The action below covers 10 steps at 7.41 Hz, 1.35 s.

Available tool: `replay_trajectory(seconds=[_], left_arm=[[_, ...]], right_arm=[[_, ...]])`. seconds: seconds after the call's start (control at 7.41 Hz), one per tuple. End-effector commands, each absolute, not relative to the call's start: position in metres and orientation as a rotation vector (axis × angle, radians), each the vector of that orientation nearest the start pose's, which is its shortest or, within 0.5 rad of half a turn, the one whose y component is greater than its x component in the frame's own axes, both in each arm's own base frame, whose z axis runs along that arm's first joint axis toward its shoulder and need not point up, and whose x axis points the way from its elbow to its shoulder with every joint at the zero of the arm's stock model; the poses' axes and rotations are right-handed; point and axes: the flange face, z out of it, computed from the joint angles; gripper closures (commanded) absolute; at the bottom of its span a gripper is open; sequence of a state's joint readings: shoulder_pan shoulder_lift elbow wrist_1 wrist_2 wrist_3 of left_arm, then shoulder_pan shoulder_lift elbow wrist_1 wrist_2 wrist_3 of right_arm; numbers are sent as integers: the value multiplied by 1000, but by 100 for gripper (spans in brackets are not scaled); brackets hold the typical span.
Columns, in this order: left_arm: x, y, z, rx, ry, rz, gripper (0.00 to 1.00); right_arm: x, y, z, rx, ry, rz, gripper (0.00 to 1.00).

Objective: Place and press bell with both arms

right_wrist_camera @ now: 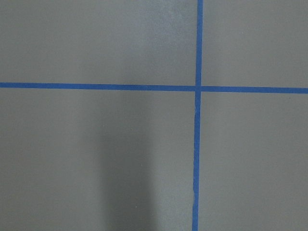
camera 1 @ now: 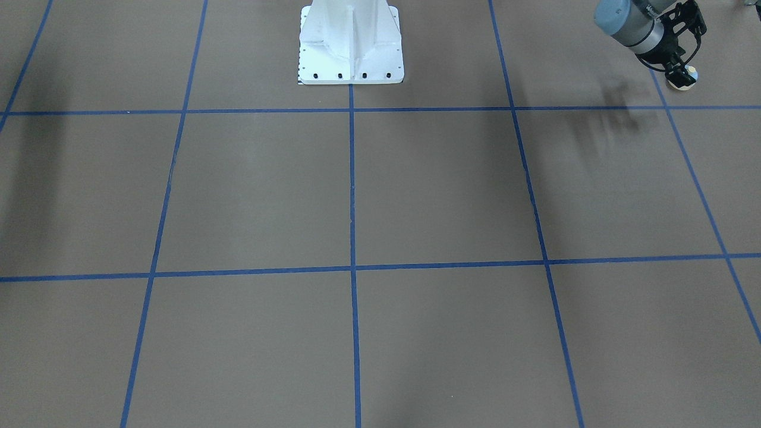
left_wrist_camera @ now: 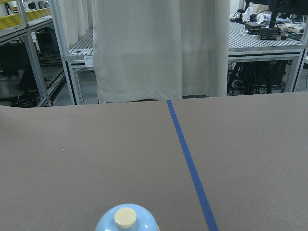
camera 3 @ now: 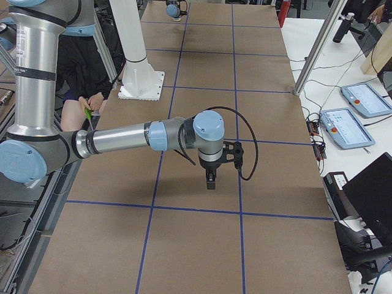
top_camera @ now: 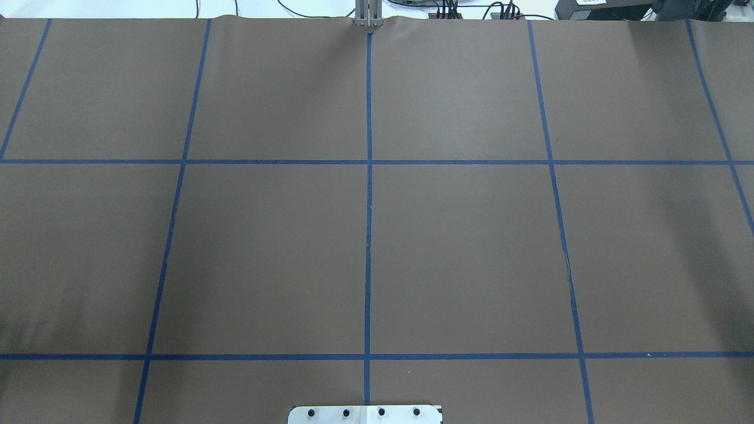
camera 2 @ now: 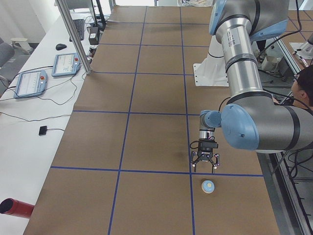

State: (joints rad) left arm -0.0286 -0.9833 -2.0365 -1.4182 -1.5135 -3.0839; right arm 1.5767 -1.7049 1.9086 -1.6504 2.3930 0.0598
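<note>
The bell [camera 1: 684, 81] is a small light-blue dome with a cream button, standing upright on the brown table near the robot's left end. It also shows in the exterior left view [camera 2: 208, 186] and at the bottom of the left wrist view [left_wrist_camera: 126, 219]. My left gripper [camera 1: 679, 67] hangs just above and beside it with its fingers spread, open and empty [camera 2: 204, 165]. My right gripper [camera 3: 210, 181] points down over the table near the robot's right end. It shows only in the exterior right view, empty, and I cannot tell whether it is open or closed.
The white bolted pedestal [camera 1: 351, 47] stands at the robot's edge of the table. Blue tape lines [top_camera: 368, 235] grid the brown surface. A red cylinder [camera 2: 13, 207] and teach pendants [camera 2: 30, 82] lie on the side table. A person [camera 2: 304, 88] sits behind the robot.
</note>
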Motion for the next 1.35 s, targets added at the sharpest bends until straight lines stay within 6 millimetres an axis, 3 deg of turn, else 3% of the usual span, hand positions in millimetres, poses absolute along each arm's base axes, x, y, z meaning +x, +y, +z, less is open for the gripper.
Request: replay_trajectory(seconds=[0.0, 0.4, 1.22], left_arm=[[221, -139, 695, 252, -200, -1532, 0], [219, -135, 730, 257, -201, -1519, 0], [233, -119, 744, 254, -207, -1493, 0]], right_arm=[[63, -434, 556, 100, -824, 10, 0], [63, -432, 553, 105, -824, 9, 0], [63, -431, 553, 104, -824, 10, 0]])
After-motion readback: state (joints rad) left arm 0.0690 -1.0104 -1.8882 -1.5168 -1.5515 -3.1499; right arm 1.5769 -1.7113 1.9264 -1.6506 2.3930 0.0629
